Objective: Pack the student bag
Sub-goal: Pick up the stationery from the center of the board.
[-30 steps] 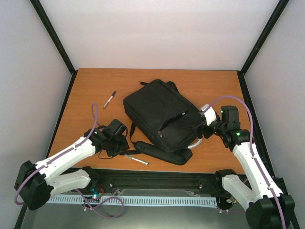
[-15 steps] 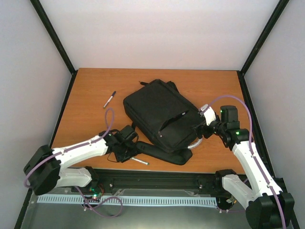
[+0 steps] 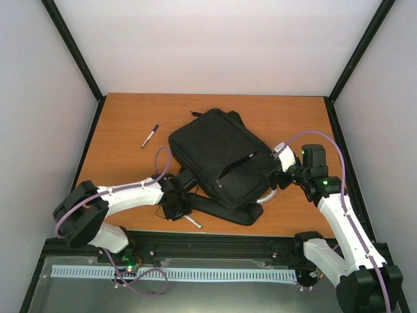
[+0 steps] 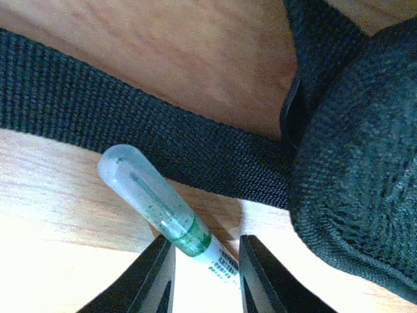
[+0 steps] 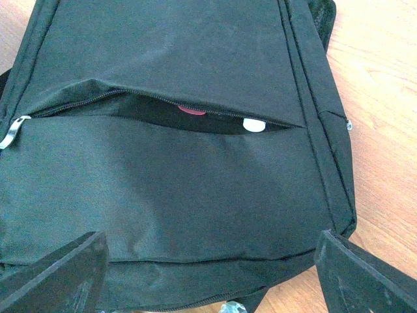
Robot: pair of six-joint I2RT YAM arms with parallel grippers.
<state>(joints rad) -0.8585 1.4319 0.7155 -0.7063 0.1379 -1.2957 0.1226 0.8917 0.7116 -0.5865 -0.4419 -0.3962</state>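
The student bag (image 3: 221, 156), a large black backpack, lies flat mid-table. Its front pocket (image 5: 195, 117) gapes open, with a red item (image 5: 192, 110) and a white cap (image 5: 254, 124) inside. A green-capped marker (image 4: 153, 205) lies on the wood beside a black webbing strap (image 4: 130, 143). My left gripper (image 4: 205, 274) is low over this marker (image 3: 190, 220), open, with a finger on each side of the barrel and a small gap on the right. My right gripper (image 5: 208, 280) is wide open at the bag's near right edge (image 3: 272, 175), holding nothing.
A second marker (image 3: 150, 135) lies on the table at the back left. The padded shoulder strap (image 3: 221, 210) and the grey curved handle (image 3: 267, 197) stick out along the bag's near side. Walls close the table on three sides.
My left arm has swung right to the marker by the strap, and its jaws have narrowed around it. The right arm has stayed put.
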